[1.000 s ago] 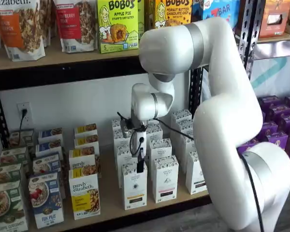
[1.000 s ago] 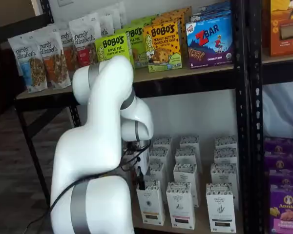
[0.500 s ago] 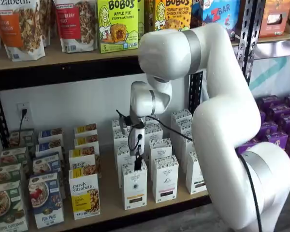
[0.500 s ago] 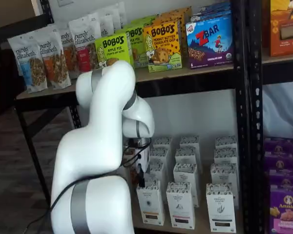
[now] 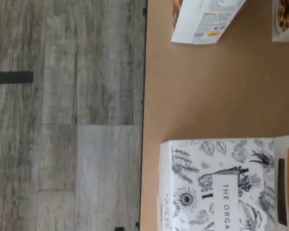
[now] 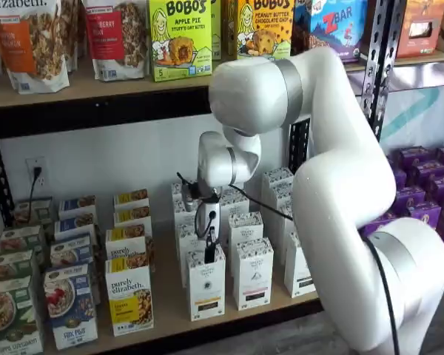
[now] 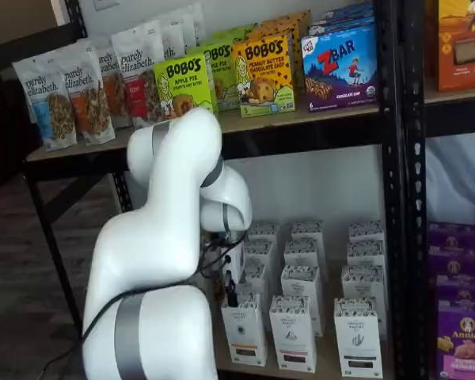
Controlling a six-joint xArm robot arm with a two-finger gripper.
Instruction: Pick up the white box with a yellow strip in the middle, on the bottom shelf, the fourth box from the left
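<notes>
The gripper (image 6: 209,254), a white body with black fingers, hangs straight down from the white jointed arm (image 6: 333,185), and its dark tip is just over the top front edge of the white box with a yellow strip (image 6: 206,285). Only one dark finger shows (seen side-on in both shelf views), so the frames do not show a gap between the fingers; by its setting the jaws stand at their widest, and no box is between them. A thin black cable (image 6: 251,196) runs from the wrist across to the arm.

The white box with a yellow strip stands upright at the front of the bottom shelf (image 6: 170,314), a light tan wooden board with a black metal front beam. It is a tall narrow carton with a black-speckled top. In the wrist view its leaf-and-flower patterned top (image 5: 216,183) is close under the camera, at the front edge of the tan board, with grey wooden floor (image 5: 62,120) beyond.

Just beside it on one side stands a like white carton with a dark strip (image 6: 253,274); on the other side, a little apart, a "purely elizabeth" box with a broad yellow band (image 6: 129,296). More white cartons stand in rows behind. In the other shelf view the target (image 7: 245,328) is partly behind the arm.
</notes>
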